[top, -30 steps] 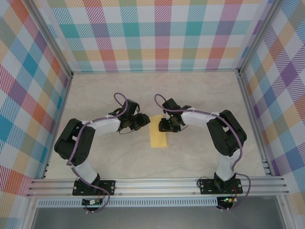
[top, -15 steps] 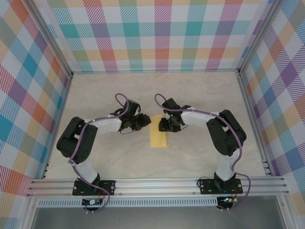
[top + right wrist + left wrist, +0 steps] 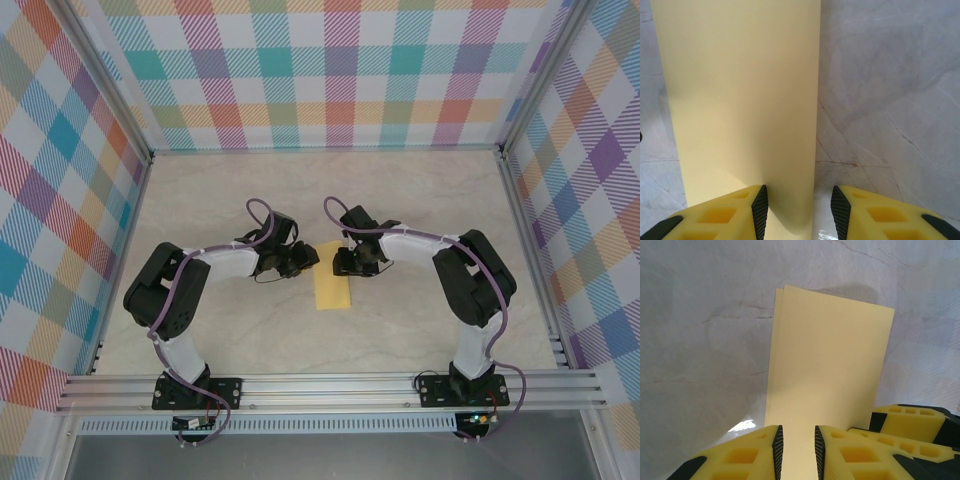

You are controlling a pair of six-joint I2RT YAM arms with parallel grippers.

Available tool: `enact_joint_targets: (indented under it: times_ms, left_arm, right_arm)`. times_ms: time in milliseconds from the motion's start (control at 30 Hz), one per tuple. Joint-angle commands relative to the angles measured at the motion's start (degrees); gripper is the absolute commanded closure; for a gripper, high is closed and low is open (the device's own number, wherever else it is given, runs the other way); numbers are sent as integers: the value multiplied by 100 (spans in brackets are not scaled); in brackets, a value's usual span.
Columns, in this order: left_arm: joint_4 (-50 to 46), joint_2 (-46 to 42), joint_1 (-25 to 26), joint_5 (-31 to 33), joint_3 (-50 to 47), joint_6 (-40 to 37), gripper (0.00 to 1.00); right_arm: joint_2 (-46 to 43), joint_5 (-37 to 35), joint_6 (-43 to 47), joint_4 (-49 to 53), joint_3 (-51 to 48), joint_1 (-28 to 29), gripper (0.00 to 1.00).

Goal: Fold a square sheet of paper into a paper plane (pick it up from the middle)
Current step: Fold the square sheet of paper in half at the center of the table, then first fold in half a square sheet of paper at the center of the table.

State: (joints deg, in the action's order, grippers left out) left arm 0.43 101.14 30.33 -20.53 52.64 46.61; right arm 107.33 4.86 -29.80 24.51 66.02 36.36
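The square sheet of paper (image 3: 333, 287) lies on the table as a yellow rectangle folded in half, between the two grippers. My left gripper (image 3: 308, 261) is at its upper left edge. In the left wrist view the paper (image 3: 830, 365) runs flat under the left gripper (image 3: 796, 452), whose jaws stand a narrow gap apart above it. My right gripper (image 3: 341, 264) is at the sheet's upper right. In the right wrist view the right gripper (image 3: 797, 212) is open and straddles the long edge of the paper (image 3: 740, 100). The right gripper's yellow fingers (image 3: 910, 426) show beside the sheet.
The marble-patterned table (image 3: 420, 200) is bare around the paper. Checked walls with aluminium posts (image 3: 527, 200) enclose it on three sides. A metal rail (image 3: 320, 390) carrying both arm bases runs along the near edge.
The left arm has slid slightly right toward the paper and its jaws have narrowed. The right arm and the paper have not moved.
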Motion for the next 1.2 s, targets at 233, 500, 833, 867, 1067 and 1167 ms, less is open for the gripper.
enact_joint_targets:
  times_ms: [233, 500, 833, 867, 1067, 1167]
  left_arm:
    - [169, 180, 95, -182, 148, 46, 74]
    - [244, 282, 131, -338, 185, 85, 75]
    - [191, 444, 158, -489, 281, 50, 82]
    - [183, 465, 158, -482, 282, 49, 83]
    - [-30, 501, 158, -341, 223, 15, 87]
    - [-159, 511, 158, -248, 177, -25, 87]
  right_arm:
    - [339, -205, 167, 177, -19, -63, 59]
    - [380, -196, 97, 172, -1, -68, 59]
    - [403, -205, 106, 187, -1, -68, 59]
    - [403, -205, 106, 193, -1, -68, 59]
    - [412, -210, 108, 190, -6, -68, 59]
    - [412, -200, 107, 181, -2, -68, 59]
